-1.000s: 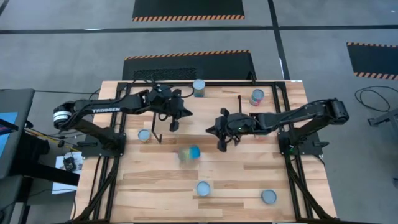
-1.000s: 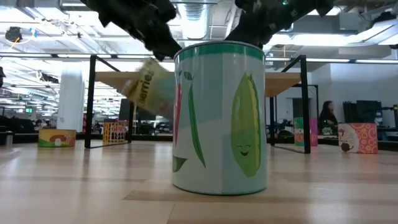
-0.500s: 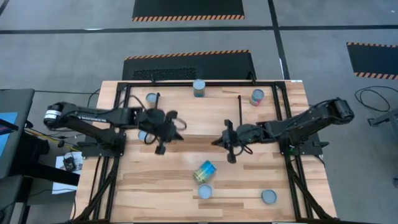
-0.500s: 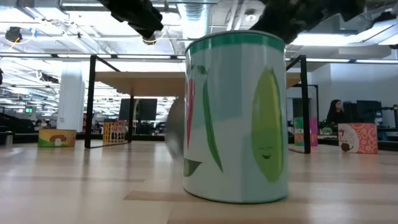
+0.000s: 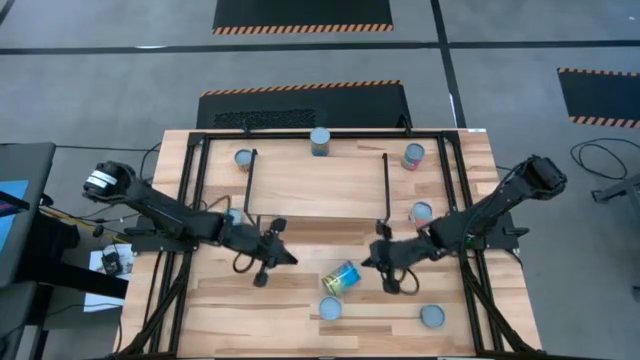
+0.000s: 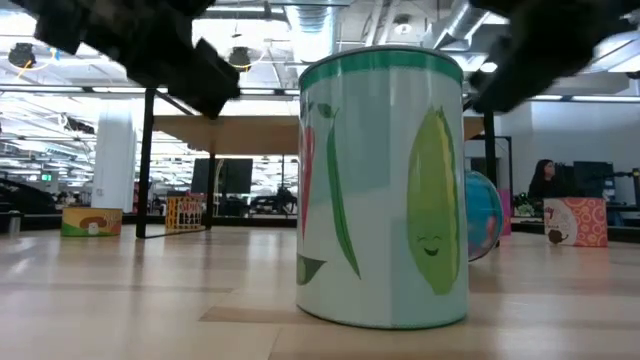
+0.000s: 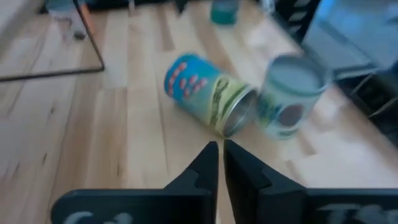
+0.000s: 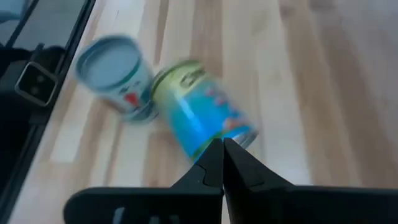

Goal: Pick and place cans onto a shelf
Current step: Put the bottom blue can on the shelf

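From above, both arms reached low and inward over the front half of the table (image 5: 215, 330). The left gripper (image 5: 262, 277) hung just left of a tipped can (image 5: 342, 277) lying on its side, and the right gripper (image 5: 390, 283) sat just right of it; neither touched it. An upright can (image 5: 329, 308) stood just in front of the tipped one, touching or nearly so, and another (image 5: 432, 316) stood near the front right edge. The shelf (image 5: 316, 185) stood bare-topped at mid-table, with cans around it: one at the back edge (image 5: 320, 141), one back right (image 5: 413, 156), one back left (image 5: 243, 158), one right of the shelf (image 5: 421, 212). Open planks lay at the front left.

At table height, a green-and-white can with pictured vegetables (image 6: 383, 190) filled the middle, the blue end of the tipped can (image 6: 482, 216) peeping out beside it. Dark arm parts hung blurred at the upper left and upper right, and the shelf's board showed behind.

In the left wrist view, the left gripper's fingers (image 7: 205, 168) were pressed together on nothing, pointing at the tipped can (image 7: 208, 94) and the upright can (image 7: 288, 94) beside it.

In the right wrist view, the right gripper's fingers (image 8: 214, 163) were likewise closed and empty, their tips just short of the tipped can (image 8: 202, 116); the upright can (image 8: 118, 76) stood touching it.
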`<state>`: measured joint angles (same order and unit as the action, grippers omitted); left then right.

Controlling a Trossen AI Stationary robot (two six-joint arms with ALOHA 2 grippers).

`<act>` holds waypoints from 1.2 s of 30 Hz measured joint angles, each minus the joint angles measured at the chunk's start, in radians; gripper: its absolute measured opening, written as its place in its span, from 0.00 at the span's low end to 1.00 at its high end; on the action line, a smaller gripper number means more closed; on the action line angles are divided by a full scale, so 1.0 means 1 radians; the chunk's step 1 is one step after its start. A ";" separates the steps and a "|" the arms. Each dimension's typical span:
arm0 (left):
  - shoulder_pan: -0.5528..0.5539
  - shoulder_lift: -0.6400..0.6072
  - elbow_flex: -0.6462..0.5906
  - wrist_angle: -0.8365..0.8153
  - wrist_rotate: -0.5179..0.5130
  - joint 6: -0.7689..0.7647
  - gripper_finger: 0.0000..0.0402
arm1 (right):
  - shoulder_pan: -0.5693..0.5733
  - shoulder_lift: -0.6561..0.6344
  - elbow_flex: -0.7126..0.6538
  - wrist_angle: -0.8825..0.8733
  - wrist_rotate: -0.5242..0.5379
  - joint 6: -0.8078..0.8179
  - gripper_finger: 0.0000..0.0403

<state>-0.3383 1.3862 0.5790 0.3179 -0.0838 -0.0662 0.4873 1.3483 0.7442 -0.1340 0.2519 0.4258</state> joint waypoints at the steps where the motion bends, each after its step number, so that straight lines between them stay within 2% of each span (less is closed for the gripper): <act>1: -0.016 0.030 0.007 0.017 -0.026 0.000 0.06 | 0.020 0.000 0.000 -0.017 0.018 0.029 0.04; 5: -0.058 0.146 0.059 0.080 -0.080 0.001 0.13 | 0.072 0.017 0.002 -0.028 0.098 0.097 0.04; 14: -0.089 0.318 0.168 0.082 -0.261 0.056 0.27 | 0.083 0.187 0.003 0.011 0.170 0.161 0.04; 22: -0.082 0.406 0.224 0.083 -0.235 0.151 0.30 | 0.073 0.267 0.006 0.056 0.189 0.206 0.04; 29: -0.063 0.415 0.224 0.085 -0.197 0.139 0.30 | 0.057 0.324 0.008 0.156 0.168 0.194 0.04; 36: -0.057 0.415 0.224 0.085 -0.187 0.153 0.25 | 0.053 0.361 0.006 0.239 0.165 0.159 0.04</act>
<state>-0.3958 1.8015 0.8028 0.4026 -0.2707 0.0865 0.5404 1.7092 0.7506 0.1050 0.4168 0.5852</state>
